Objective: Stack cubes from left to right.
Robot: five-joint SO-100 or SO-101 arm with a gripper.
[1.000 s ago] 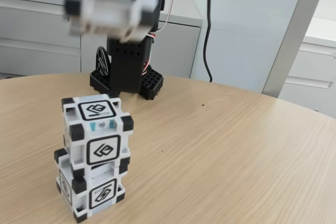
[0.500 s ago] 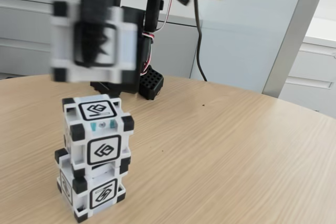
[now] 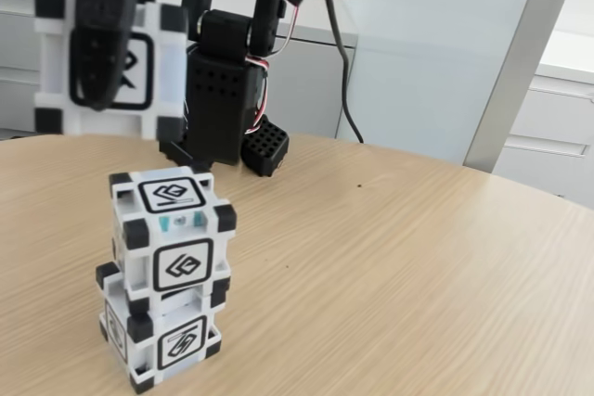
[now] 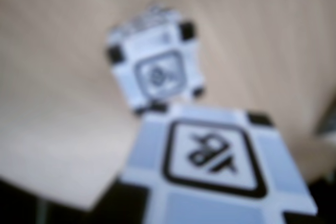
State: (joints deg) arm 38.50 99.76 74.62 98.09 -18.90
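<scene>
**Third cube aloft, off to the left of the stack**

The third cube [image 3: 104, 67] hangs in the air, clamped in the gripper [image 3: 107, 53], whose dark finger crosses the cube's front face in the fixed view. Below it, the two-cube stack [image 3: 167, 275] stands on the wooden table [image 3: 418, 275], the upper cube sitting slightly askew on the lower.

The relation that matters: in the fixed view the held cube sits well above the stack and offset to its left, so its right part overlaps more than half of the stack's top face. In the wrist view, which is blurred, the held cube [image 4: 210, 174] fills the lower frame and the stack's top [image 4: 156, 72] lies beyond it, up and to the left, not yet underneath. A sideways correction looks needed before any descent.
</scene>
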